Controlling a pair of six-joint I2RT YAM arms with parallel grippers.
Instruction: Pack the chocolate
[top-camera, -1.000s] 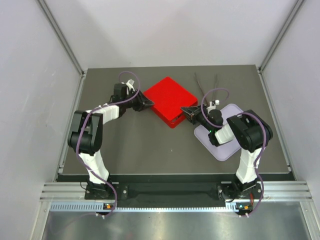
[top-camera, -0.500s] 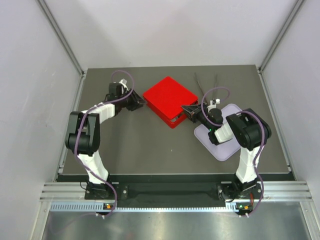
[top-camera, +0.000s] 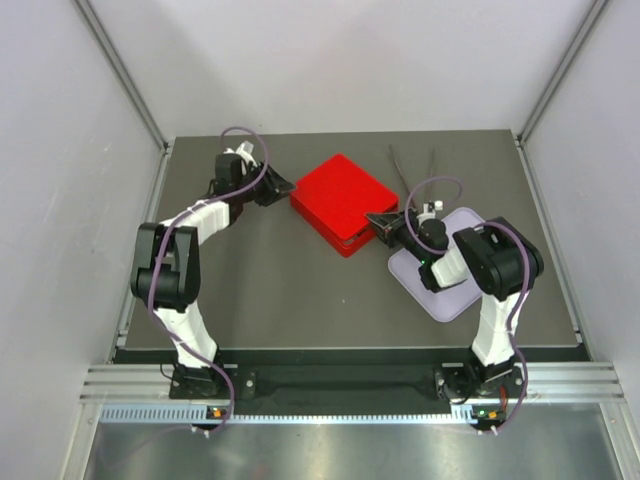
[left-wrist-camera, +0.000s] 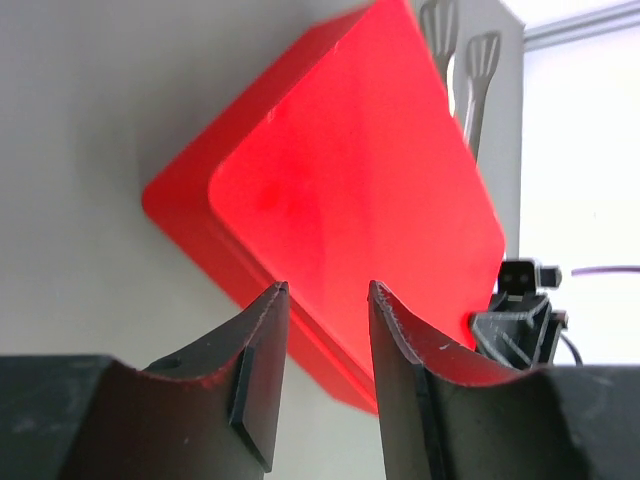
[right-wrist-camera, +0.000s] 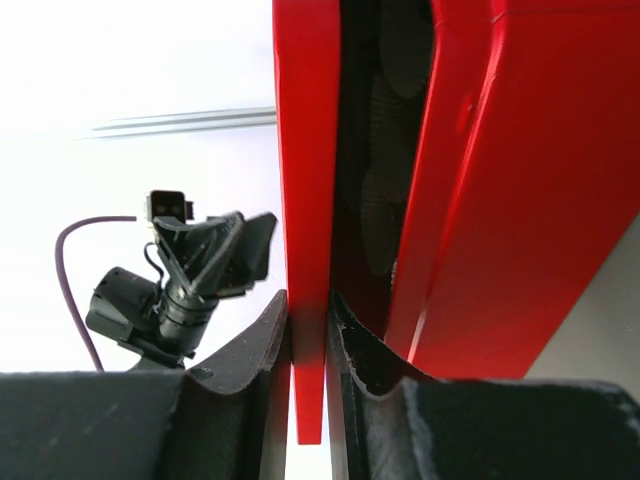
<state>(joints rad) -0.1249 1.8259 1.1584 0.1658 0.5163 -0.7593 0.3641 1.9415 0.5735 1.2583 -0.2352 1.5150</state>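
Note:
A red box (top-camera: 342, 203) lies on the dark table, its lid nearly down. My right gripper (top-camera: 375, 225) is at the box's near right corner. In the right wrist view the gripper (right-wrist-camera: 308, 300) is shut on a thin red lid edge (right-wrist-camera: 305, 150). A dark gap beside that edge shows only shadowed fluted shapes (right-wrist-camera: 385, 170). No chocolate pieces can be made out. My left gripper (top-camera: 283, 186) is open and empty, just off the box's left corner. In the left wrist view the gripper (left-wrist-camera: 325, 290) points at the lid (left-wrist-camera: 350, 190).
Dark tongs (top-camera: 410, 165) lie behind the box at the back right and also show in the left wrist view (left-wrist-camera: 455, 40). A lilac tray (top-camera: 450, 290) lies under the right arm. Grey walls stand on both sides.
My left gripper has drawn back from the box's left corner toward the far left. My right gripper has stayed clamped at the right corner.

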